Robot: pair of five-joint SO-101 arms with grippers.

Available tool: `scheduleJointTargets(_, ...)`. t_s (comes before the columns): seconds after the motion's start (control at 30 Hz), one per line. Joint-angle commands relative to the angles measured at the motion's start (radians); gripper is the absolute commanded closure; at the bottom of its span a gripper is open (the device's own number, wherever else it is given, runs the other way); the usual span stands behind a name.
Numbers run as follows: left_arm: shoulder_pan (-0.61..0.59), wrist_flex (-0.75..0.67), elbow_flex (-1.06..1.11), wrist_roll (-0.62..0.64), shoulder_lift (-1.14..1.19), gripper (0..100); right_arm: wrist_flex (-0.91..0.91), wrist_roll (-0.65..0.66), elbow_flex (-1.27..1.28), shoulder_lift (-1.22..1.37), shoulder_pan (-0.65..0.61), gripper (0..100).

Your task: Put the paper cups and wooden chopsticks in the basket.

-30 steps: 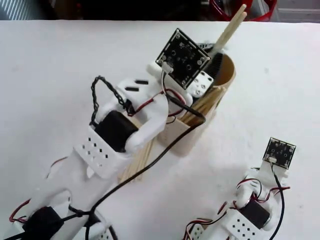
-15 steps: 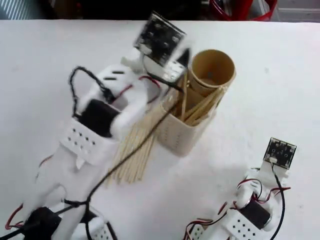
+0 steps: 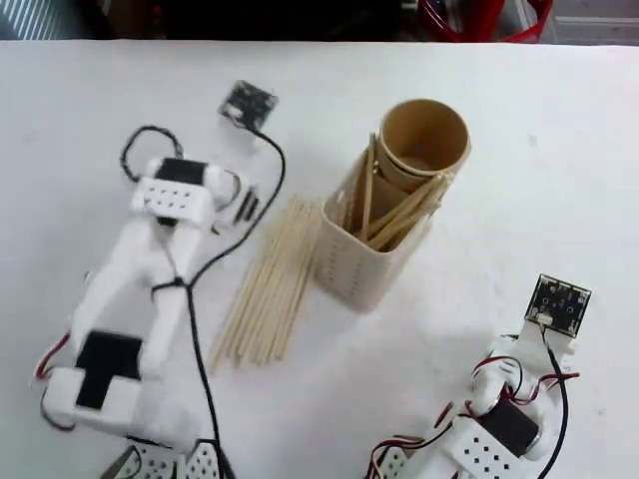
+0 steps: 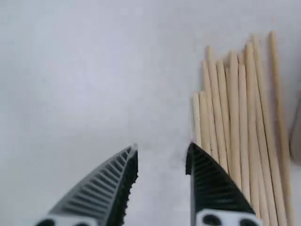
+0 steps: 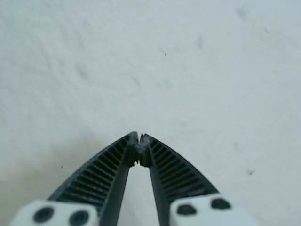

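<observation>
A cream perforated basket [image 3: 351, 267] stands mid-table. Stacked paper cups [image 3: 425, 138] sit in its far end, and several wooden chopsticks [image 3: 397, 212] lean inside it. A pile of loose chopsticks [image 3: 266, 291] [image 4: 237, 117] lies on the table against the basket's left side. My left arm [image 3: 175, 195] is left of that pile. Its gripper [image 4: 162, 153] is open and empty, low over bare table, with the chopstick ends just beside one finger [image 4: 207, 183]. My right gripper [image 5: 138, 141] is shut with nothing in it, over bare table near the front right, below its wrist camera [image 3: 559, 304].
The white table [image 3: 559, 180] has free room on the right and far left. A red object [image 3: 479, 18] sits beyond the far edge. The left arm's black cable [image 3: 200, 299] runs along the table beside the chopstick pile.
My left arm has swung away from above the basket to the left and down to the table. The chopsticks it held slanting over the cups have left its fingers. The right arm stayed still.
</observation>
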Motion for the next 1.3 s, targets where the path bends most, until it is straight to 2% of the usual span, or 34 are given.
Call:
scheduleJointTargets(0.0, 0.104, 0.005, -0.006, -0.014, 0.119, 80, 0.002, 0.006, 0.011, 0.005, 0.002, 98.1)
scheduleJointTargets(0.2, 0.142, 0.017, 0.002, 0.074, 0.131, 77, 0.002, 0.005, 0.011, 0.005, 0.002, 98.1)
scheduleJointTargets(0.47, 0.145, 0.018, -0.008, 0.069, 0.232, 76, 0.002, 0.006, 0.011, 0.005, 0.002, 98.1)
scheduleJointTargets(0.67, 0.07, 0.176, -0.175, 0.005, 0.357, 76, 0.002, 0.008, 0.011, 0.005, 0.002, 98.1)
scheduleJointTargets(0.77, -0.028, 0.204, -0.256, -0.069, 0.392, 81, 0.002, 0.008, 0.011, 0.005, 0.002, 98.1)
scheduleJointTargets(0.93, -0.159, 0.293, -0.434, -0.183, 0.398, 82, 0.002, 0.006, 0.011, 0.005, 0.001, 98.1)
scheduleJointTargets(1.13, -0.165, 0.419, -0.62, -0.227, 0.401, 82, 0.002, 0.005, 0.011, 0.005, 0.001, 98.1)
scheduleJointTargets(1.27, -0.148, 0.425, -0.635, -0.221, 0.403, 82, 0.002, 0.006, 0.011, 0.005, 0.001, 98.1)
